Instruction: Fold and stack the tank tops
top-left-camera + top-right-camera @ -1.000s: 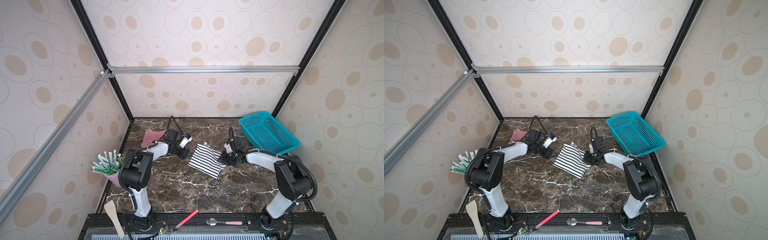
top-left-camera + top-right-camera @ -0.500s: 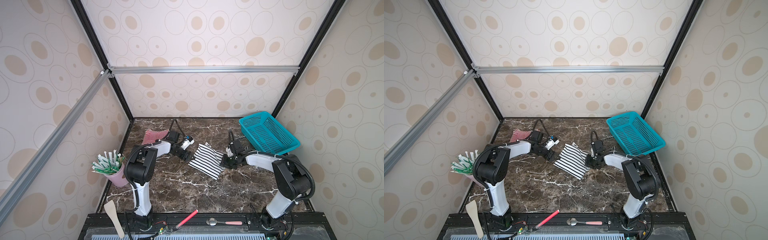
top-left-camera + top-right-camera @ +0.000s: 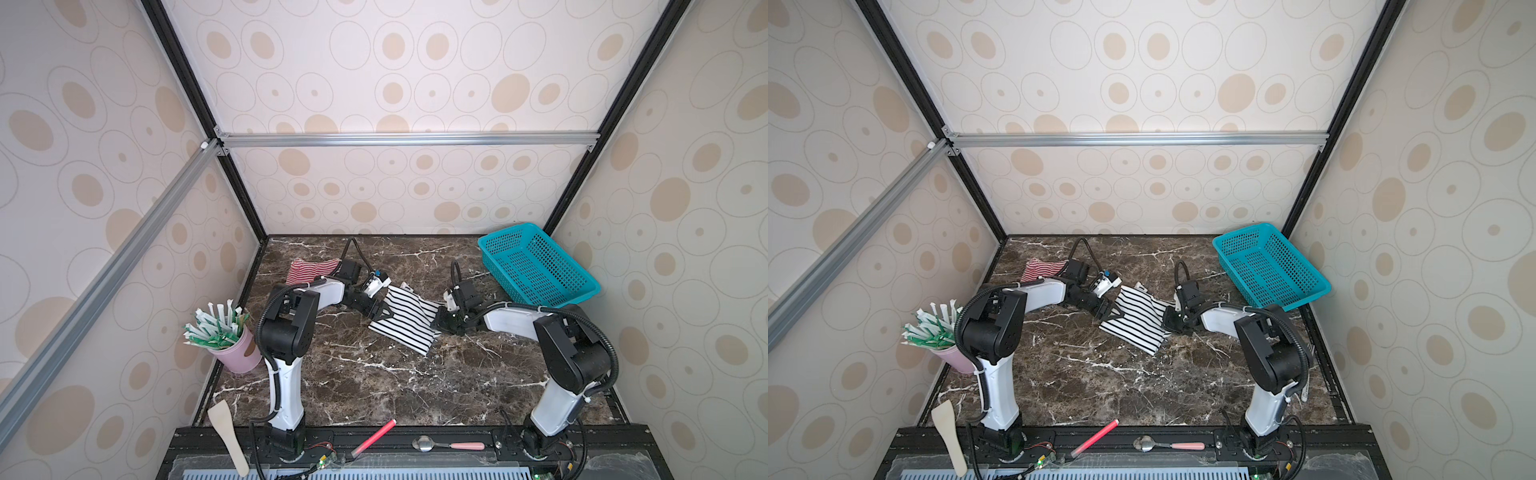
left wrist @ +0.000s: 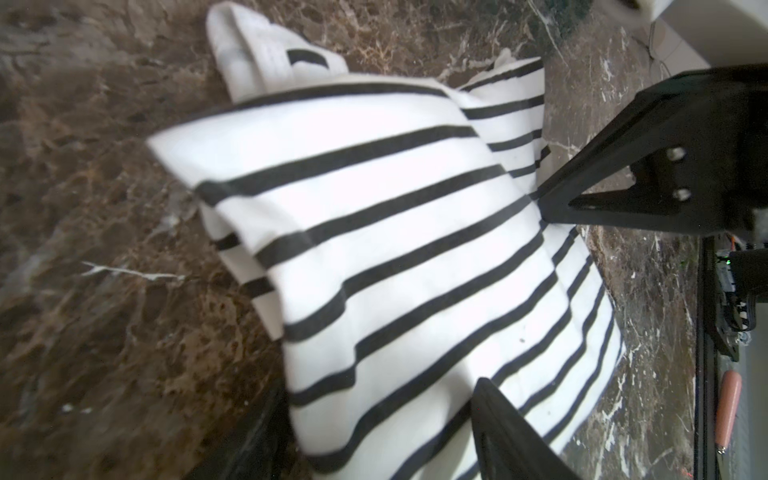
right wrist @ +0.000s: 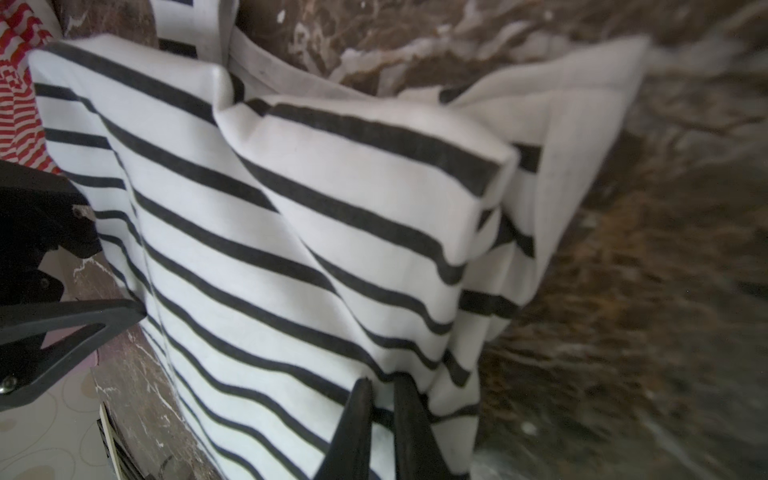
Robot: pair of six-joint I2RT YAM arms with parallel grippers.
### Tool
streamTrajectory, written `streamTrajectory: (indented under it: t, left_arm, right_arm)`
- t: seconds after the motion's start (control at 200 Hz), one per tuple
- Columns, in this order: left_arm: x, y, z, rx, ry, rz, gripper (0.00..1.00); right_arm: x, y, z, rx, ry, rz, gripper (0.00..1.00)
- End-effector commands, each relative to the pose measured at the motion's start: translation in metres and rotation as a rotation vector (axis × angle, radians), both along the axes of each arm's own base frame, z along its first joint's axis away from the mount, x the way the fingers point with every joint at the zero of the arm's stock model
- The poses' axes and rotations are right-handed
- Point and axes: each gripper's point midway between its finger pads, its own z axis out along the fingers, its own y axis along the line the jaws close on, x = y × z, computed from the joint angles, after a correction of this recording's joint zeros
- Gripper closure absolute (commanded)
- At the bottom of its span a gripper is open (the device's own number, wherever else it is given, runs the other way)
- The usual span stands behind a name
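Note:
The black-and-white striped tank top lies folded mid-table. My left gripper is at its left edge, open; in the left wrist view the cloth sits between the spread fingers. At the top's right edge my right gripper is shut; the right wrist view shows its fingers pinching a fold of the cloth. The red-and-white striped tank top lies folded at the back left, behind the left arm.
A teal mesh basket stands at the back right. A pink cup of straws is by the left wall. On the front ledge lie a wooden spatula, a red stick and a spoon.
My left gripper has moved a little right, to the black-and-white top's left edge. My right gripper has closed on the top's right edge.

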Motion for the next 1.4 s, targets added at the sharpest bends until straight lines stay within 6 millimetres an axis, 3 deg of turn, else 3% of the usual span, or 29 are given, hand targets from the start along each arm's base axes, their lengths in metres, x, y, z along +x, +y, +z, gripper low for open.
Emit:
streamTrajectory:
  t: [0.0, 0.265, 0.325, 0.455, 0.555, 0.64, 0.815, 1.011, 1.221, 1.396]
  left_arm:
    - [-0.006, 0.007, -0.020, 0.038, 0.072, 0.008, 0.32]
    - [-0.011, 0.008, -0.025, 0.038, 0.094, 0.004, 0.40]
    - [-0.011, 0.007, -0.026, 0.033, 0.101, 0.001, 0.49]
    - [-0.008, 0.007, -0.025, 0.028, 0.102, 0.002, 0.81]
    - [-0.003, 0.006, -0.021, 0.029, 0.096, 0.000, 1.00]
    - [0.000, 0.006, -0.015, 0.030, 0.090, -0.004, 1.00]
    - [0.015, 0.015, 0.012, 0.026, 0.033, 0.020, 1.00]
    - [0.043, 0.054, 0.044, 0.093, -0.057, 0.090, 1.00]
    - [0.066, 0.104, 0.077, 0.216, -0.173, 0.154, 1.00]
    - [0.079, 0.134, 0.104, 0.260, -0.243, 0.193, 1.00]
  right_arm:
    - [-0.036, -0.011, -0.049, -0.107, 0.167, -0.029, 0.87]
    - [-0.036, -0.006, -0.054, -0.114, 0.166, -0.040, 0.88]
    - [-0.036, -0.006, -0.053, -0.114, 0.166, -0.039, 0.88]
    - [-0.035, -0.007, -0.052, -0.120, 0.157, -0.041, 0.88]
    - [-0.035, -0.005, -0.049, -0.103, 0.147, -0.036, 0.88]
    - [-0.034, 0.000, -0.042, -0.079, 0.130, -0.017, 0.85]
    - [-0.029, 0.004, -0.014, -0.040, 0.048, 0.006, 0.66]
    - [-0.024, -0.009, 0.010, -0.094, -0.015, -0.010, 0.64]
    - [-0.021, -0.007, 0.009, -0.090, -0.015, -0.010, 0.64]
    - [-0.020, -0.001, 0.003, -0.070, 0.002, -0.010, 0.64]
